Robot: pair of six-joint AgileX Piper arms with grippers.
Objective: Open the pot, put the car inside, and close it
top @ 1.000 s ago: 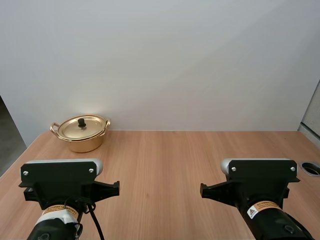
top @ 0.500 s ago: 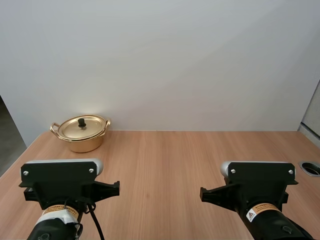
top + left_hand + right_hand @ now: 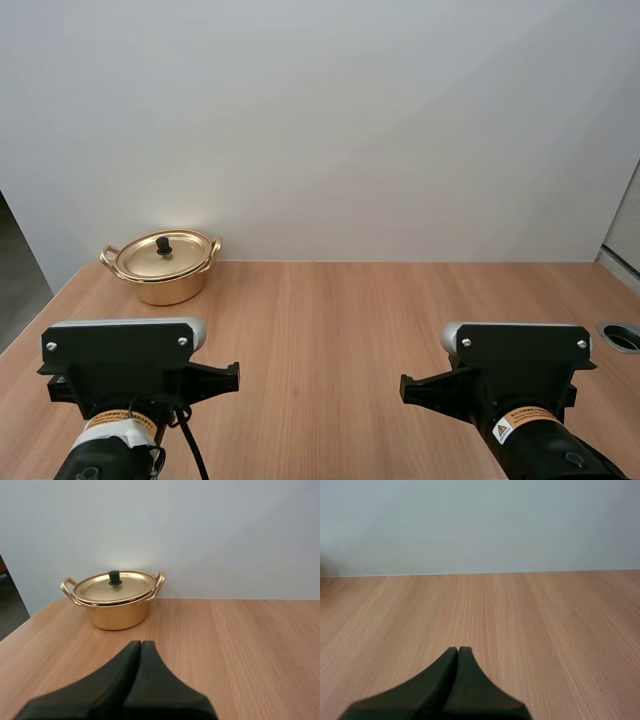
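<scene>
At the far left corner of the table (image 3: 340, 310), a gold pot (image 3: 165, 282) sits with its lid (image 3: 165, 257) on

Back by the pale wall (image 3: 350, 120), at the table's far left corner, the gold pot stands upright with its lid seated flat on the rim and a small black knob (image 3: 162, 243) at the lid's centre. Two loop handles (image 3: 68, 587) stick out from its sides. From my station, I see both arms low at the near edge: my left arm (image 3: 125, 375) on the pot's side of the table, my right arm (image 3: 520, 370) well apart from it across plain wood. Through the left wrist camera, my left gripper (image 3: 140, 644) points toward the pot, its fingers pressed together into one dark wedge with nothing between them. The pot sits ahead of the tips, apart from them. Through the right wrist camera, my right gripper (image 3: 458, 650) is likewise closed tight on nothing, its tips aimed over wood grain toward the wall.
</scene>
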